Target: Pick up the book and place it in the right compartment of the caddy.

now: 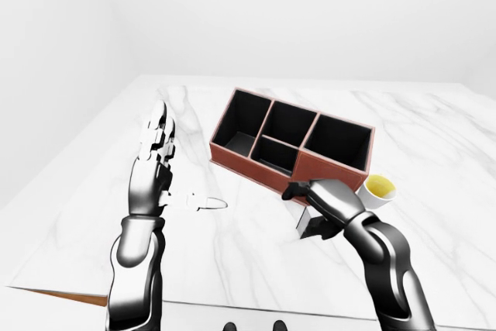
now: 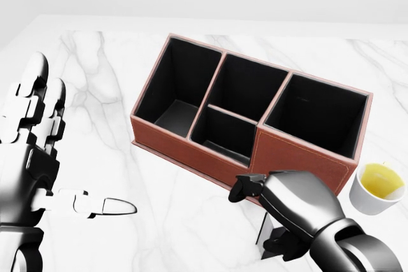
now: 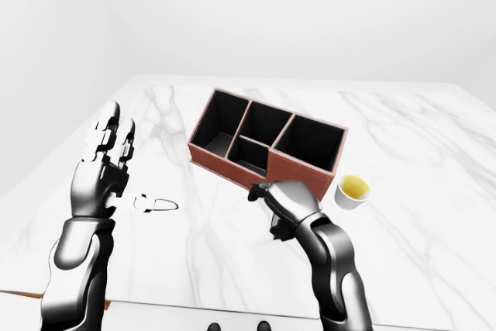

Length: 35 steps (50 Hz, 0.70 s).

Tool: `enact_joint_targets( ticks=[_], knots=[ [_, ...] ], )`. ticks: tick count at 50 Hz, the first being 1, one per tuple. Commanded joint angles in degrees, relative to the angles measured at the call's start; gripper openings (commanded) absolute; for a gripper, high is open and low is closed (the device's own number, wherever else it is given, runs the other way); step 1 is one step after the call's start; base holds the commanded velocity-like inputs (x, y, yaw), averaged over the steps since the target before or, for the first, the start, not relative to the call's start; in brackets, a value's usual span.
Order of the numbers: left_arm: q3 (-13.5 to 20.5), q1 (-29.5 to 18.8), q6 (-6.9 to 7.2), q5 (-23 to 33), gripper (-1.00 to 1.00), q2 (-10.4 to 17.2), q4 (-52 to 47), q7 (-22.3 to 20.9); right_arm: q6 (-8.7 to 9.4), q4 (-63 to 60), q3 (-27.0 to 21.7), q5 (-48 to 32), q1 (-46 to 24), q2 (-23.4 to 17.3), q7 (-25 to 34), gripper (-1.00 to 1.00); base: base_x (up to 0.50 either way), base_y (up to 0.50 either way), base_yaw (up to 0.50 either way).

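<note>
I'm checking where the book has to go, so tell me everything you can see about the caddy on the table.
The caddy is a long rectangular box, reddish-brown outside like leather, black inside. Thin walls split it into a tall left compartment, two smaller middle ones, and a large right one; all look empty. It sits flat and upright on the white marble table, angled so its right end lies lower in the head view. A white cup of yellow liquid stands beside its right end. The right hand is in front of its near wall.
</note>
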Motion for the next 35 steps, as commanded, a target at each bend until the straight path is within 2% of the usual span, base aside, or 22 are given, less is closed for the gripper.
enact_joint_targets(
  ticks=[1, 19, 35],
  knots=[
    [0.05, -0.45, 0.0, 0.01, 1.0, 0.15, 0.54, -0.07, 0.0, 5.46, -0.17, -3.59, -1.12, -0.84, 0.0, 0.11, 0.0, 0.0, 0.0],
    [0.32, -0.19, 0.0, -0.44, 1.0, 0.19, 1.42, -0.16, 0.0, 7.63, 0.74, -6.46, -0.27, -0.99, 0.0, 0.12, 0.0, 0.0, 0.0],
    [0.73, 0.31, 0.0, -0.73, 1.0, 0.18, 2.15, -0.2, 0.0, 11.11, 0.02, -7.84, -3.07, -1.64, 0.0, 0.13, 0.0, 0.0, 0.0]
  ],
)
